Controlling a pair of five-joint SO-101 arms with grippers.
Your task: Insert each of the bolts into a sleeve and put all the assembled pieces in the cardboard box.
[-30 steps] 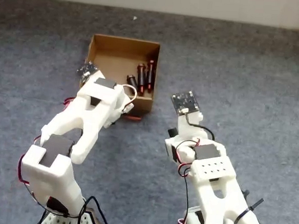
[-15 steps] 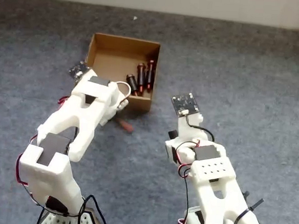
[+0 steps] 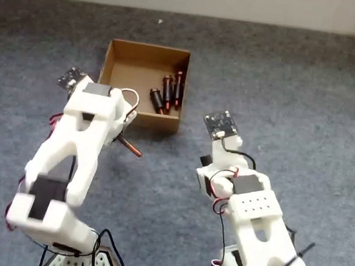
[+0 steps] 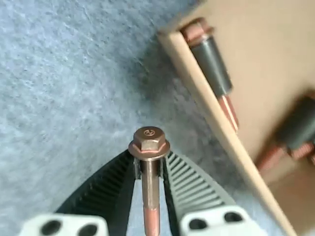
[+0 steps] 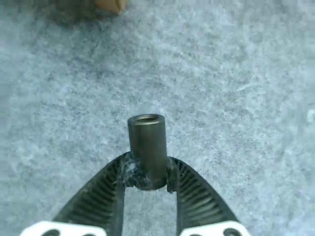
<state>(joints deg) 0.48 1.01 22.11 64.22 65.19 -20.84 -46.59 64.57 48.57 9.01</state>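
My left gripper (image 4: 149, 164) is shut on a copper bolt (image 4: 149, 167), its hex head facing the camera, just outside the near wall of the cardboard box (image 3: 166, 121). In the high view the bolt (image 3: 129, 146) sticks out below the left arm, above the carpet by the box's front edge. Four assembled bolt-and-sleeve pieces (image 3: 167, 93) lie inside the box; one assembled piece (image 4: 210, 69) lies against the wall. My right gripper (image 5: 147, 172) is shut on a dark sleeve (image 5: 147, 150), open end up, over bare carpet to the right of the box.
Grey carpet (image 3: 302, 99) covers the whole surface. A corner of the box (image 5: 109, 5) shows far off in the right wrist view. The right arm (image 3: 246, 198) stands to the right of the box, the left arm (image 3: 79, 138) in front of its left half.
The left arm has swung left and back from the box front, carrying the bolt with it. The right arm has stayed nearly still with the sleeve.
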